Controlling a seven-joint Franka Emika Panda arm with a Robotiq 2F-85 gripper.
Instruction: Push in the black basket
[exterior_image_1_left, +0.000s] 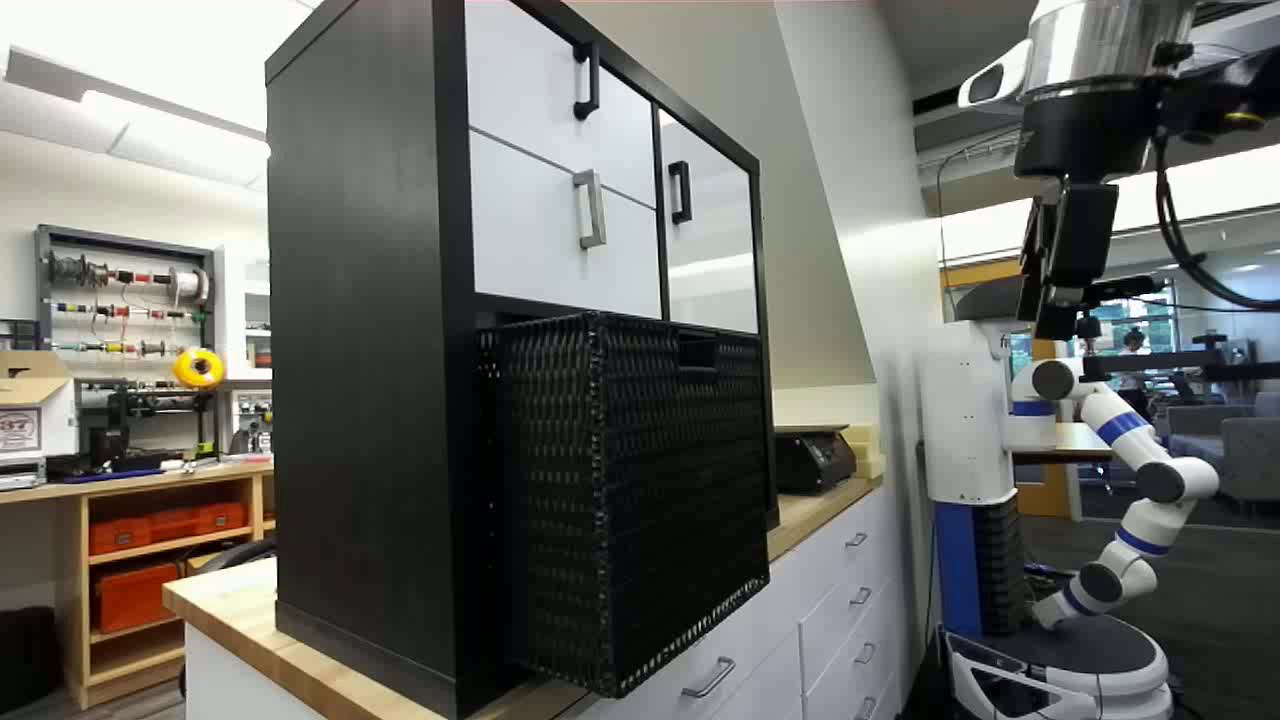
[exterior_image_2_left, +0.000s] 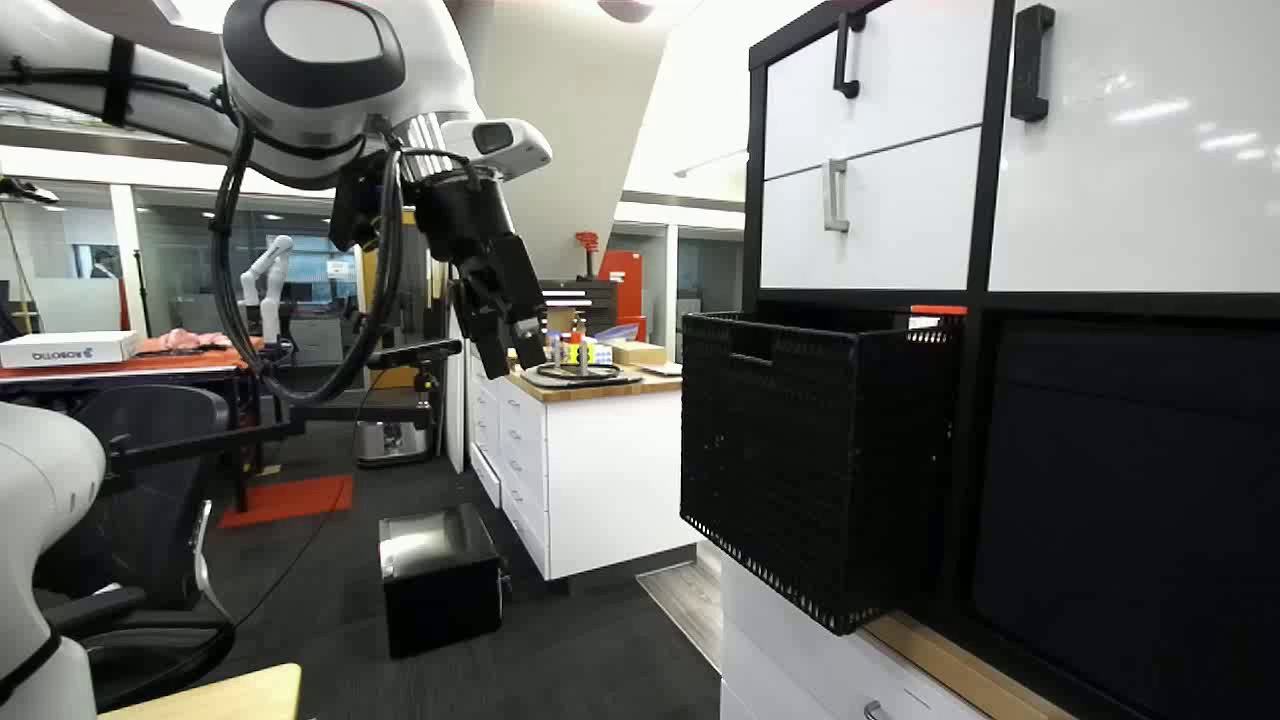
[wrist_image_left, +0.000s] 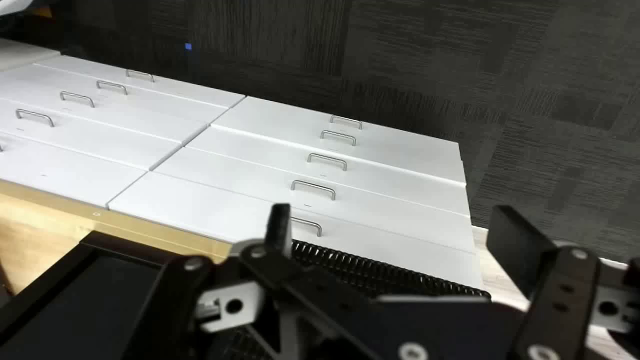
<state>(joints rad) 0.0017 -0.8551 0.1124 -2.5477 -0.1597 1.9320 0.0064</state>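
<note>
Jaws apart and empty, the gripper (wrist_image_left: 397, 237) spans the wrist view's lower right, clear of the black basket (exterior_image_1_left: 680, 480), which we see jutting from the cabinet (exterior_image_1_left: 365, 360) at lower centre in an exterior view; we judge the push not yet begun.

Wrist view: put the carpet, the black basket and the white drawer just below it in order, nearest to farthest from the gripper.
Starting at the gripper:
1. Black basket: woven edge showing, low in the picture.
2. White drawer: next down, partly hidden by the basket.
3. Carpet: lowest, across the top of the picture.
</note>
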